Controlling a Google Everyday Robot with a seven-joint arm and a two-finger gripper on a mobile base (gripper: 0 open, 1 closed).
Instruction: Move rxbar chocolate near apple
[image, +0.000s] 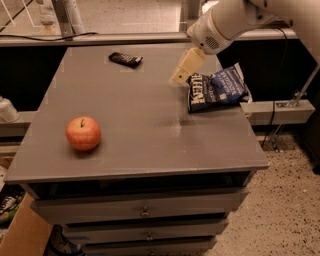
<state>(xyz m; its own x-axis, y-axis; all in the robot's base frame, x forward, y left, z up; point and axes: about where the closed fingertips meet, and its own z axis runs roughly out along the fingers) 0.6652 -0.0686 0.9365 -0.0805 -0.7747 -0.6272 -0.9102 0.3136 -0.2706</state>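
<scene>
The rxbar chocolate (125, 59) is a small flat black bar lying at the far left of the grey table top (140, 120). The apple (83, 133), red-orange with a short dark stem, sits near the front left edge. My gripper (180, 75) hangs from the white arm coming in from the upper right. It hovers above the table's far middle, to the right of the bar and just left of the blue bag. It holds nothing.
A crinkled blue chip bag (216, 89) lies at the table's far right edge. Drawers (145, 212) sit below the top. A rail (100, 37) runs behind the table. A cardboard box (25, 235) stands at the lower left floor.
</scene>
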